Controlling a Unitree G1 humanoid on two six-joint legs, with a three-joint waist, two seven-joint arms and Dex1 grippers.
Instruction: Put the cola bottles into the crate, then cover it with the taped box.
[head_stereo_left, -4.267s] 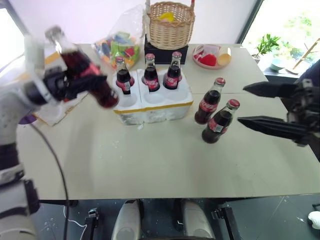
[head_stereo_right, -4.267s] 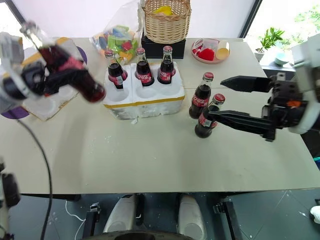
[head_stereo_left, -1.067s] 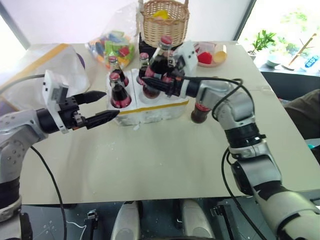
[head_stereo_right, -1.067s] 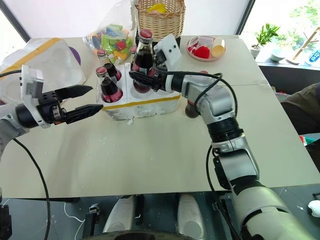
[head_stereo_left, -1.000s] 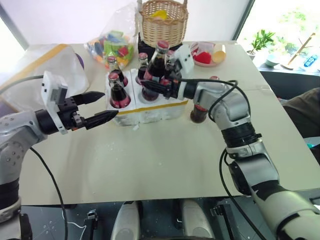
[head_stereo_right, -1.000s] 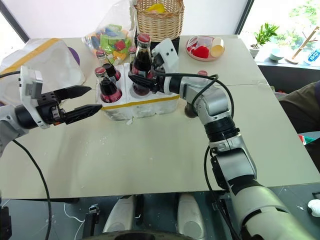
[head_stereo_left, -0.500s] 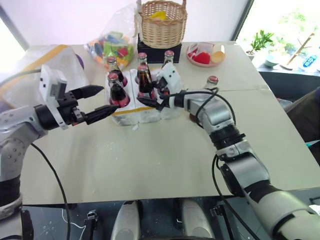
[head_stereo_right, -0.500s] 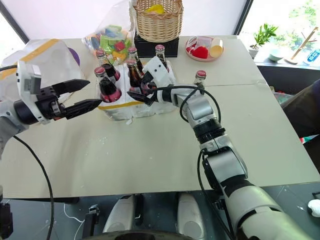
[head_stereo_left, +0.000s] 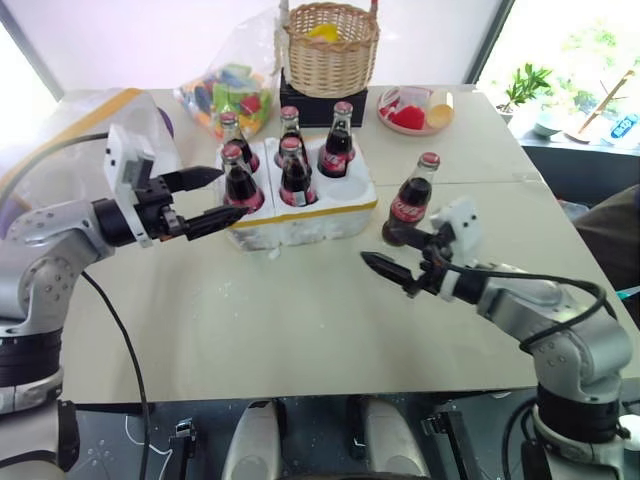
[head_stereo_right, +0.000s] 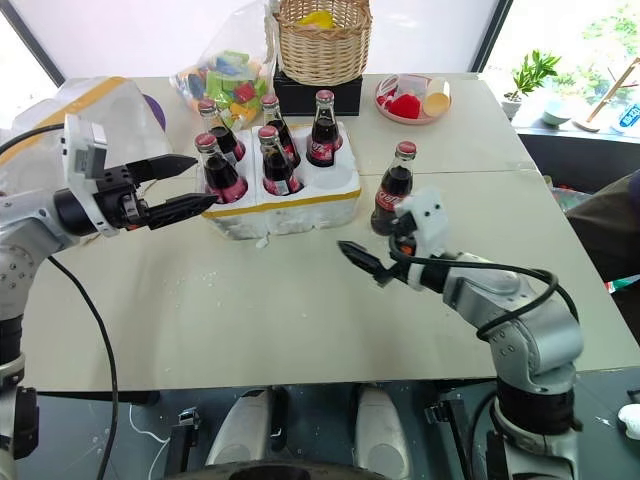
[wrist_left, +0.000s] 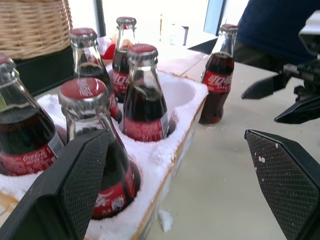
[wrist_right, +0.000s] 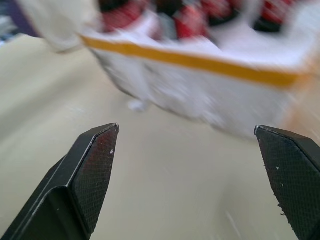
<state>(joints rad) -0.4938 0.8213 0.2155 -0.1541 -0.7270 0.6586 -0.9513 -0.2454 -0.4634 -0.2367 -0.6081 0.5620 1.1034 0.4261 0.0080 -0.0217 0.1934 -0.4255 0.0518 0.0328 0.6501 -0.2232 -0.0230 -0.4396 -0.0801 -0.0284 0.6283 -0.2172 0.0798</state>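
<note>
loading step: five cola bottles (head_stereo_left: 283, 170) stood in crate (head_stereo_left: 330, 215), upper centre; sixth bottle (head_stereo_left: 408, 202) on tabletop (head_stereo_left: 300, 320) right of it. right claw (head_stereo_left: 395, 257) spread, empty; left claw (head_stereo_left: 222, 196) spread. next: grasp sixth bottle.

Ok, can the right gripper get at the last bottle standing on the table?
Probably yes. The right gripper is open, empty and close beside the loose bottle, which stands upright and alone on bare table, clear of the crate.
</note>
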